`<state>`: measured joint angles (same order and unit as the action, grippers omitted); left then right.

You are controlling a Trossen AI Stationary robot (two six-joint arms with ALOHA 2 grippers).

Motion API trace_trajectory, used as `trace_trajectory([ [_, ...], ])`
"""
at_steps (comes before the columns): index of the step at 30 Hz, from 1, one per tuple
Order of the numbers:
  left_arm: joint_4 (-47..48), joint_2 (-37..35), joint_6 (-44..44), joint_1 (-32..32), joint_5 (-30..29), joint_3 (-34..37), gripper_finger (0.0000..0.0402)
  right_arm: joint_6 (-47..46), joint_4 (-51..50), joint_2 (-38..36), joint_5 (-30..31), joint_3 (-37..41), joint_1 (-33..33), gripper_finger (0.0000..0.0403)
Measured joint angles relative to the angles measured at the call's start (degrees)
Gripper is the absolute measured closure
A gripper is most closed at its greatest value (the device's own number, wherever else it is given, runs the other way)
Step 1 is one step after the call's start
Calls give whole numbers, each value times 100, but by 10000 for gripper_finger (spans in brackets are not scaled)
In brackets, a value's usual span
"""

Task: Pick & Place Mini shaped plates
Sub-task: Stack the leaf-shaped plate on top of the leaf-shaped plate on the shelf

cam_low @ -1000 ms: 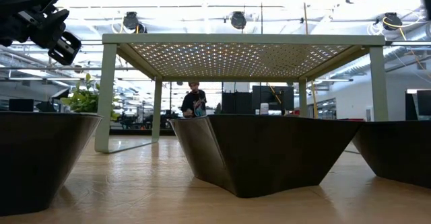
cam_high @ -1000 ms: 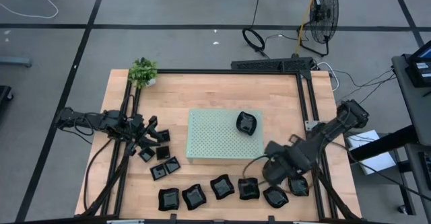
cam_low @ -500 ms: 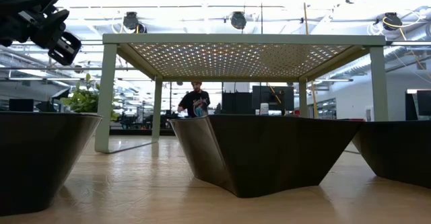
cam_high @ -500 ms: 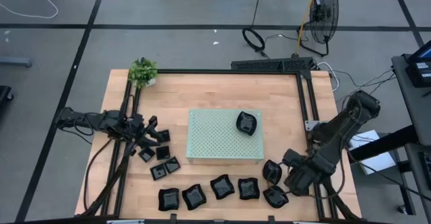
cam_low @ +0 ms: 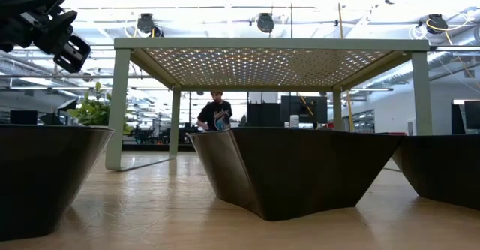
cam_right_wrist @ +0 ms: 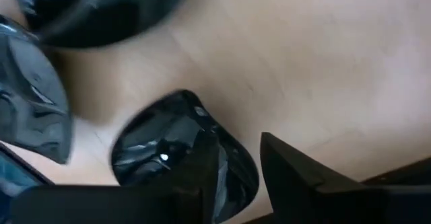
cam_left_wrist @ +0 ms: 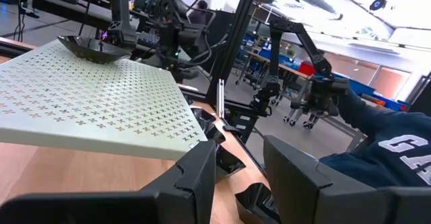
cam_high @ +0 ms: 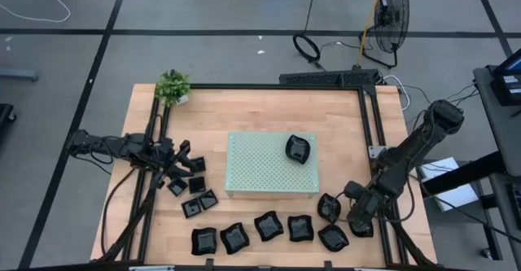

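Several glossy black mini shaped plates (cam_high: 269, 225) lie in a row along the table's near edge, and small square ones (cam_high: 195, 185) lie at the left. One plate (cam_high: 299, 149) rests on the pale green perforated board (cam_high: 260, 165). My right gripper (cam_high: 358, 220) points steeply down over the plate at the row's right end (cam_right_wrist: 161, 150), which rests on the wood. It is open, with one finger (cam_right_wrist: 195, 177) over the plate's bowl and the other (cam_right_wrist: 289, 173) outside the rim. My left gripper (cam_high: 184, 159) waits open and level at the left, holding nothing. My right gripper stands astride the plate's rim (cam_right_wrist: 246, 173) from above, one finger over the bowl and one outside. Whether either finger touches the plate, I cannot tell.
Two neighbouring plates (cam_high: 329, 208) (cam_high: 333, 238) lie close to my right gripper. A small potted plant (cam_high: 172, 85) stands at the far left corner. Black frame rails (cam_high: 376, 141) run along the table's sides. Bare wood lies between the board and the far edge.
My right gripper has gone down and toward the table's right edge, from beside the board's near right corner to above the right-end plate. It has tipped to point more steeply down. The plates lie where they were.
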<state>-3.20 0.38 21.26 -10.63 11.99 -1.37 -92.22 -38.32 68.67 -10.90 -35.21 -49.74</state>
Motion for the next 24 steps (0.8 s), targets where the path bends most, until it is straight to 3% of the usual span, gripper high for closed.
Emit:
trace_trajectory([
  [11,0,0,0,-1,0,0,272,144,449,-9,-119,185,0,329],
  [19,2,0,0,-1,0,0,272,178,426,-9,-116,185,1,392],
  [24,0,0,0,-1,0,0,272,-377,219,-11,111,182,32,396],
])
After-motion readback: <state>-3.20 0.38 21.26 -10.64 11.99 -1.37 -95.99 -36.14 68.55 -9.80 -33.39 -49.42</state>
